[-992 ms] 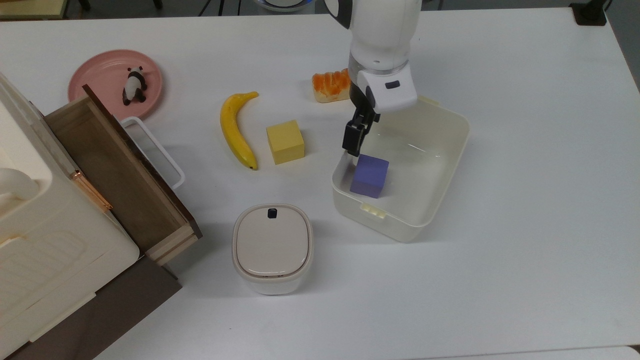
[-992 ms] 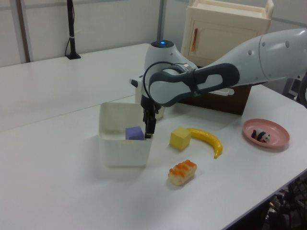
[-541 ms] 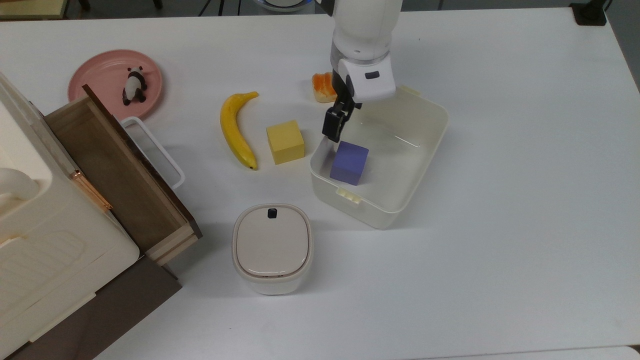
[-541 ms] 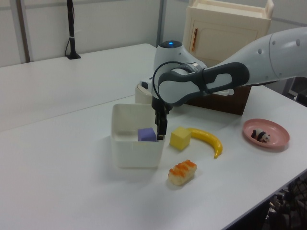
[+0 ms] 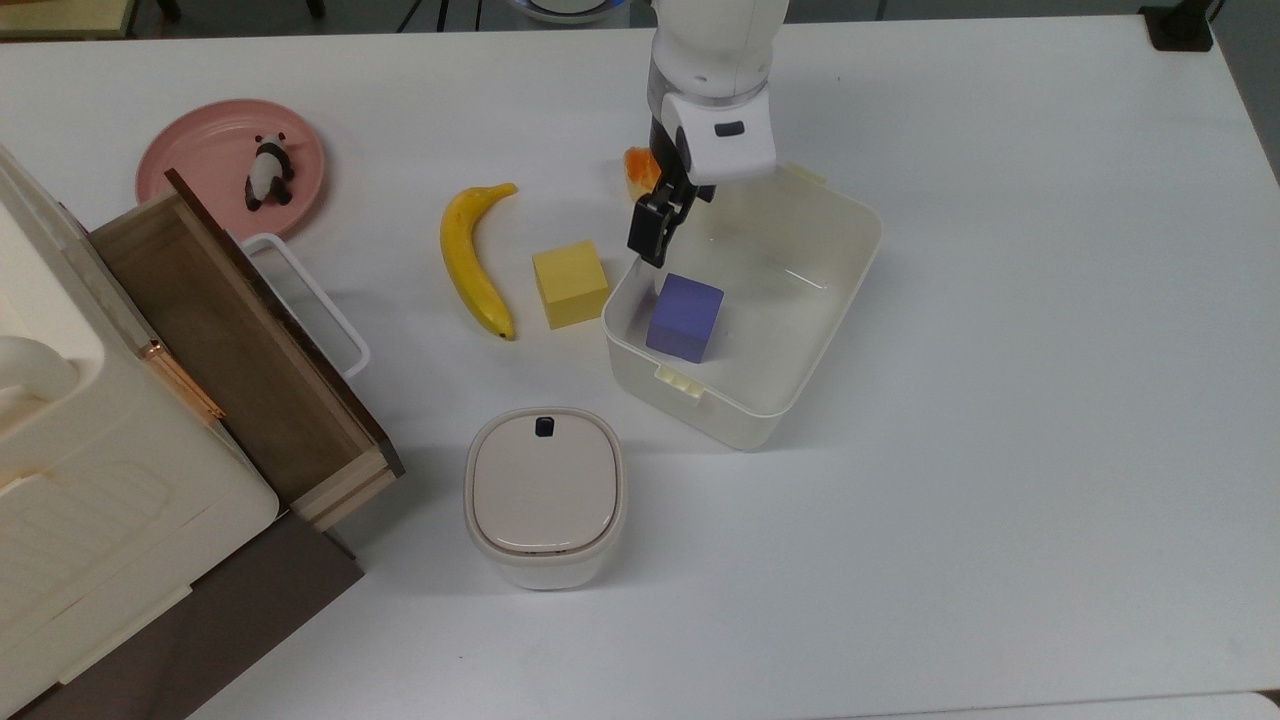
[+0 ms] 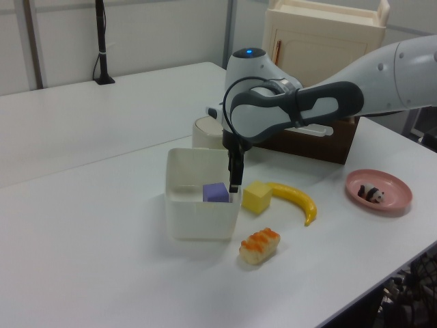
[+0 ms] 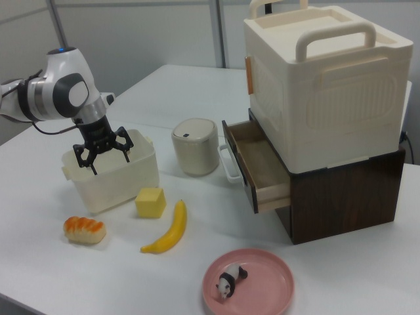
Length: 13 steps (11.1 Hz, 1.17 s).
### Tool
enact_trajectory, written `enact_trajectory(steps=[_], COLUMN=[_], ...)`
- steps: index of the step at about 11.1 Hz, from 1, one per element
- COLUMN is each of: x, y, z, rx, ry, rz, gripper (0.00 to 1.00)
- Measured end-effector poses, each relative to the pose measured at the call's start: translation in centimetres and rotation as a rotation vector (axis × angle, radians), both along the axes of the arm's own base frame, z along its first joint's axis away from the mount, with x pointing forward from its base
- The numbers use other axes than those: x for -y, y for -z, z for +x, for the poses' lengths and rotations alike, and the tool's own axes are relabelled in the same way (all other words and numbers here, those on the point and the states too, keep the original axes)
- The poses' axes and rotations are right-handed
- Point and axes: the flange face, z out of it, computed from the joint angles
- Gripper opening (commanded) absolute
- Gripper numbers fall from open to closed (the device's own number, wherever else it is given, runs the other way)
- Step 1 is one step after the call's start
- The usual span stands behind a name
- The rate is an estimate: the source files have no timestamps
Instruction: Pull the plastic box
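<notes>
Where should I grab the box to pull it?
Take the rim of the box's long wall facing the yellow cube, coming from above. It is open-topped with thin upright walls, so the open tool can probably straddle one. Stay clear of the purple cube just inside.

The box (image 5: 800, 340), a deep cream open tub (pale clip tabs on its short sides), sits upright under the gripper (image 5: 648, 235), both fingers inside its wall.
</notes>
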Motion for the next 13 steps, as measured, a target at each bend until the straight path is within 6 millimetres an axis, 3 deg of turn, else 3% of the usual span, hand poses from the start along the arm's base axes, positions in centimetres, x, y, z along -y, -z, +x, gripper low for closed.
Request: enact_trajectory(steps=[2, 4, 6, 8, 10, 13], x=[-0.5, -0.2, 3.0, 7.6, 10.8, 15.3], y=[-3.2, -8.6, -14.3, -18.8, -21.0, -21.7], z=[0.6, 0.5, -0.3, -1.2, -2.0, -3.3], rx=[0.047, 0.031, 0.010, 0.047, 0.085, 0.045], ry=[0.267, 0.488, 0.678, 0.917, 1.046, 1.097], rz=[0.031, 0.021, 0.013, 0.044, 0.062, 0.031], gripper=[1.00, 1.00, 1.00, 1.00, 1.00, 1.00])
